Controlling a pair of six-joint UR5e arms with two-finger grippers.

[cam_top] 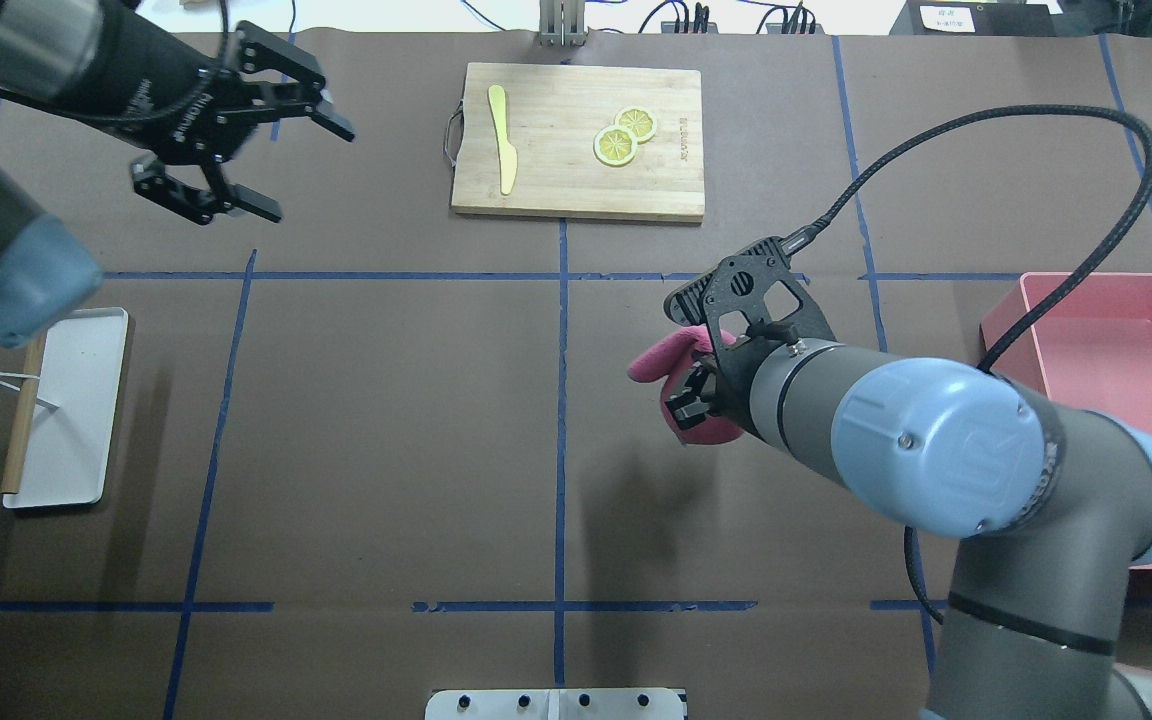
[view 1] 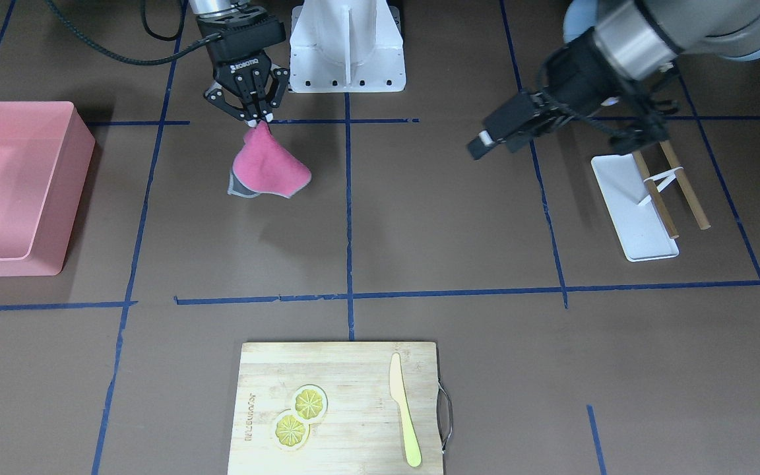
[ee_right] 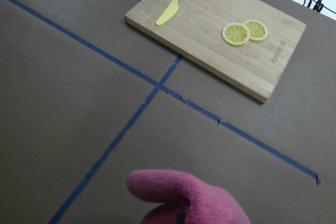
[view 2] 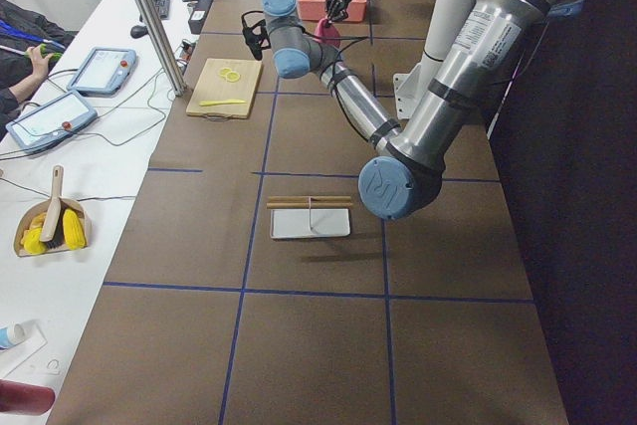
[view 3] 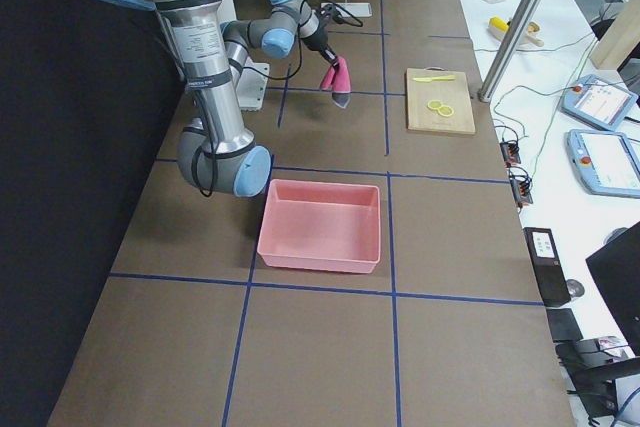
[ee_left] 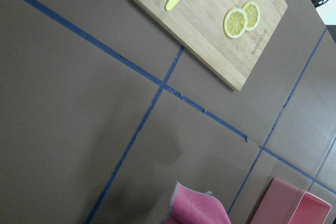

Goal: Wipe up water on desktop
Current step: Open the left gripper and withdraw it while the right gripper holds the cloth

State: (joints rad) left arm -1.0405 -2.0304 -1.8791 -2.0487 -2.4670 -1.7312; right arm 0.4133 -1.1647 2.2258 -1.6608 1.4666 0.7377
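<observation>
The brown desktop (view 1: 459, 218) with blue tape lines shows no water that I can make out. My right gripper (view 1: 256, 121) is shut on the top corner of a pink cloth (view 1: 268, 165) with a grey underside. The cloth hangs down from it over the desktop, near the robot's base. In the overhead view the cloth (cam_top: 656, 362) peeks out from under the right wrist. It also shows in the right wrist view (ee_right: 184, 198). My left gripper (cam_top: 308, 171) is open and empty, held above the desktop on the left side.
A pink bin (cam_top: 1106, 340) stands at the right edge. A bamboo cutting board (cam_top: 576, 140) with two lemon slices and a yellow knife lies at the far middle. A white tray (cam_top: 71, 405) with two thick wooden bars joined to it lies at the left.
</observation>
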